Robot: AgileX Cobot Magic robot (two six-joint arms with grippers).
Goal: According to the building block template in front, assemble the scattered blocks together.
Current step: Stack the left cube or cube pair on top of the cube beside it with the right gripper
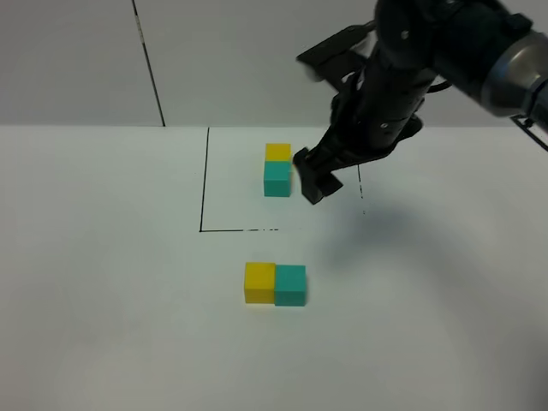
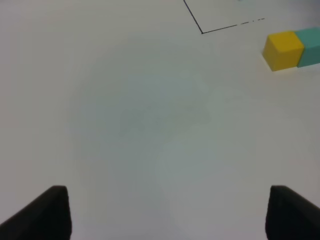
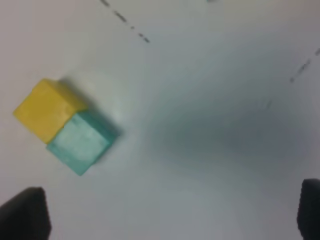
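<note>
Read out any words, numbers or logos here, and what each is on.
None can be read in any view.
The scattered blocks and the building block template have plain faces.
The table bears only a thin black drawn outline, no writing.

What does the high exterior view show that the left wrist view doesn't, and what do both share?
Only the high exterior view: the building block template inside the black outline, and the right end effector. Only the left wrist view: the left end effector, open with nothing between its tips. Both: the scattered blocks, yellow touching teal, and a corner of that outline.
</note>
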